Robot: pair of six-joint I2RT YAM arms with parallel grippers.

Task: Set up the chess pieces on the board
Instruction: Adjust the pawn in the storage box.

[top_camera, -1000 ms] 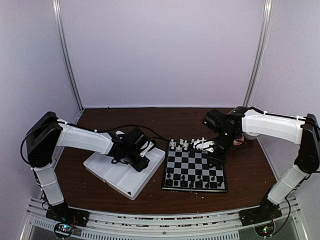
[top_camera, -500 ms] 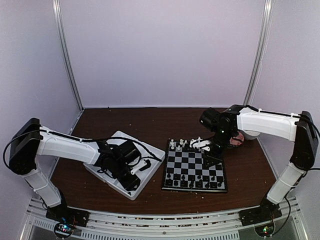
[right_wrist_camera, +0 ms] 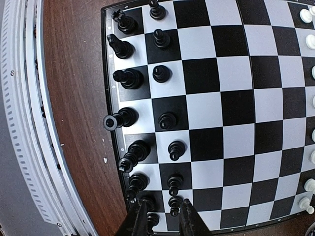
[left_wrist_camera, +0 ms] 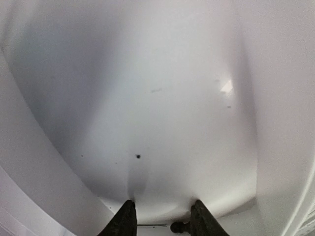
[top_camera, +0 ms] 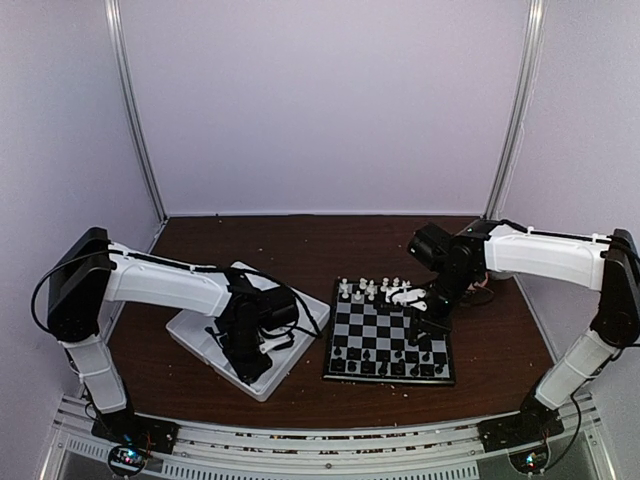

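Observation:
The board (top_camera: 385,325) lies right of centre and fills the right wrist view (right_wrist_camera: 236,98). Black chess pieces (top_camera: 385,360) stand in its two near rows; in the right wrist view they form two columns (right_wrist_camera: 162,118) at the left. My right gripper (top_camera: 422,325) hovers over the board's right side. Its fingers (right_wrist_camera: 142,219) are slightly apart and hold nothing, with a black pawn (right_wrist_camera: 173,204) below them. My left gripper (top_camera: 252,350) is low in the white tray (top_camera: 200,335), open (left_wrist_camera: 165,221). A small dark knob (left_wrist_camera: 178,227) touches its right finger.
White pieces (top_camera: 370,290) stand along the board's far edge and show at the right of the right wrist view (right_wrist_camera: 311,73). The tray floor (left_wrist_camera: 157,98) has a few dark specks. A metal rail (right_wrist_camera: 24,123) runs along the table's near edge.
My left gripper has swung from the tray's far right corner toward its near side and dropped low. My right gripper has stayed over the board's right side.

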